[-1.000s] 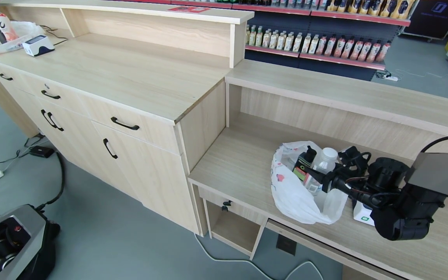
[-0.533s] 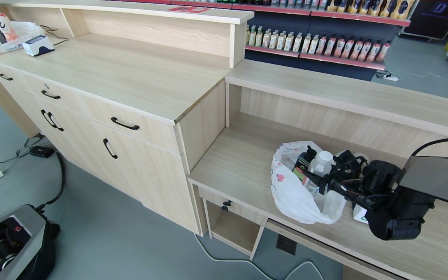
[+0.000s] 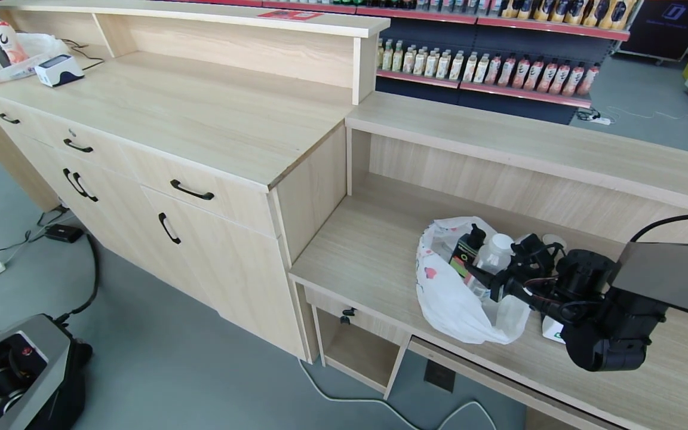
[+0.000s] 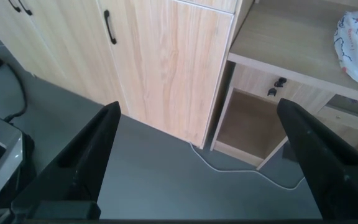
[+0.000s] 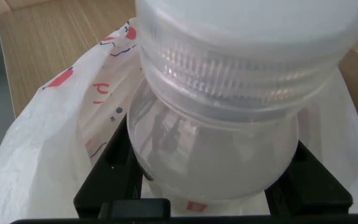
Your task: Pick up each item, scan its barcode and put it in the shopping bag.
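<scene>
Pads (image 5: pixel 112 169) of right claw (image 5: pixel 210 179) against bottle (image 5: pixel 229 93)

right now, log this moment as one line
step: bagging | right pincer: opening around clear white-capped bottle, in shopping bag mouth | left pincer: open, over floor | bag: dark bottle inside

We're in a shop, right at the checkout. Behind the bench (image 3: pixel 212 119) runs a red-edged retail shelf (image 3: pixel 481 85) carrying one long row of drink bottles (image 3: pixel 475 65), with more bottles (image 3: pixel 565 11) on the tier above. The bench is a pale wood cashier counter with drawers (image 3: pixel 192 190) underneath. A printed plastic shopping bag (image 3: pixel 451 298) sits on its lower step, and a small white-and-dark device (image 3: pixel 58 69), possibly a scanner, rests at the far end.
</scene>
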You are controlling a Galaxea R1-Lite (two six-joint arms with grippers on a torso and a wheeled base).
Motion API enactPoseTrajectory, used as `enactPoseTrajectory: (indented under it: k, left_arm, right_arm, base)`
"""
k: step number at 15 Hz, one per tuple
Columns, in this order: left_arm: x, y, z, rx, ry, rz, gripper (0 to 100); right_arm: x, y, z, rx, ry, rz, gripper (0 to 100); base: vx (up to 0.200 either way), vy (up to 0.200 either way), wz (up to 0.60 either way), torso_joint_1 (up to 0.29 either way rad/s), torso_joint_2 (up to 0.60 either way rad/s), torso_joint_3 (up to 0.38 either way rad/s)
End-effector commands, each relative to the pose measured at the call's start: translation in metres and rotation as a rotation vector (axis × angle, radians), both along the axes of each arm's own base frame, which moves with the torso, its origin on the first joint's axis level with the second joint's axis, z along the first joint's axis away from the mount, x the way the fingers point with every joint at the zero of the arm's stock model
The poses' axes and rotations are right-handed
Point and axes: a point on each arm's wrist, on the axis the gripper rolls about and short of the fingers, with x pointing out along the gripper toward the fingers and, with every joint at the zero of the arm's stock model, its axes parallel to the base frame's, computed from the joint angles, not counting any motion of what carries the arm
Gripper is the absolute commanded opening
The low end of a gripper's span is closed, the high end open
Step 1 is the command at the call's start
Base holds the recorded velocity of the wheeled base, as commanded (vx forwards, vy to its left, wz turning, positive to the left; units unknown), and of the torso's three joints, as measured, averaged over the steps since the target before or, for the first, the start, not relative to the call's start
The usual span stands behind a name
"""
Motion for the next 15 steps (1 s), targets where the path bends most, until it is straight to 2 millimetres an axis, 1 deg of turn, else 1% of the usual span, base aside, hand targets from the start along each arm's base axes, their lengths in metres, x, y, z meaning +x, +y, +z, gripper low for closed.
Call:
enactPoseTrajectory:
  k: [1, 3, 4, 6, 7, 8, 9, 10, 12, 13, 14, 15]
  left_arm:
    - [0.0, 0.0, 0.0, 0.0, -0.001, 0.001, 100]
    - [0.0, 0.0, 0.0, 0.0, -0.001, 0.001, 100]
    - [0.0, 0.0, 0.0, 0.0, -0.001, 0.001, 100]
    - [0.0, 0.0, 0.0, 0.002, -0.003, -0.001, 100]
    - [0.0, 0.0, 0.0, 0.0, -0.001, 0.001, 100]
    - [0.0, 0.0, 0.0, 0.0, -0.001, -0.001, 100]
    - [0.0, 0.0, 0.0, 0.0, -0.001, 0.001, 100]
    - [0.0, 0.0, 0.0, 0.002, -0.001, 0.001, 100]
    - [0.0, 0.0, 0.0, 0.0, -0.001, 0.001, 100]
    - [0.0, 0.0, 0.0, 0.0, -0.001, -0.001, 100]
    - [0.0, 0.0, 0.0, 0.0, -0.001, 0.001, 100]
    - [0.0, 0.0, 0.0, 0.0, -0.001, 0.001, 100]
  right_arm:
    - [0.0, 0.0, -0.001, -0.001, 0.0, -0.001, 100]
    - [0.0, -0.003, 0.004, 0.001, -0.012, -0.007, 100]
    - [0.0, -0.003, 0.012, 0.002, -0.032, -0.007, 100]
    - [-0.003, -0.001, 0.041, 0.004, -0.105, 0.001, 100]
    - [-0.009, 0.0, 0.063, 0.004, -0.153, 0.024, 100]
    - [-0.021, 0.0, 0.084, -0.004, -0.197, 0.056, 100]
    - [-0.033, 0.0, 0.101, -0.022, -0.234, 0.069, 100]
    - [-0.054, -0.002, 0.124, -0.063, -0.297, 0.059, 100]
    - [-0.085, -0.007, 0.155, -0.117, -0.37, 0.051, 100]
    - [-0.094, -0.007, 0.171, -0.15, -0.424, 0.05, 100]
    - [-0.101, -0.008, 0.185, -0.182, -0.483, 0.042, 100]
    - [-0.101, -0.008, 0.185, -0.182, -0.483, 0.042, 100]
  base:
    - [0.0, 0.0, 0.0, 0.0, 0.0, 0.0]
    - [0.0, 0.0, 0.0, 0.0, 0.0, 0.0]
    - [0.0, 0.0, 0.0, 0.0, 0.0, 0.0]
    - [0.0, 0.0, 0.0, 0.0, 0.0, 0.0]
    - [0.0, 0.0, 0.0, 0.0, 0.0, 0.0]
    - [0.0, 0.0, 0.0, 0.0, 0.0, 0.0]
    - [0.0, 0.0, 0.0, 0.0, 0.0, 0.0]
    - [0.0, 0.0, 0.0, 0.0, 0.0, 0.0]
    - [0.0, 0.0, 0.0, 0.0, 0.0, 0.0]
    - [0.0, 0.0, 0.0, 0.0, 0.0, 0.0]
    - [0.0, 0.0, -0.6, 0.002, 0.01, 0.002]
    - [0.0, 0.0, -0.6, 0.002, 0.0, 0.002]
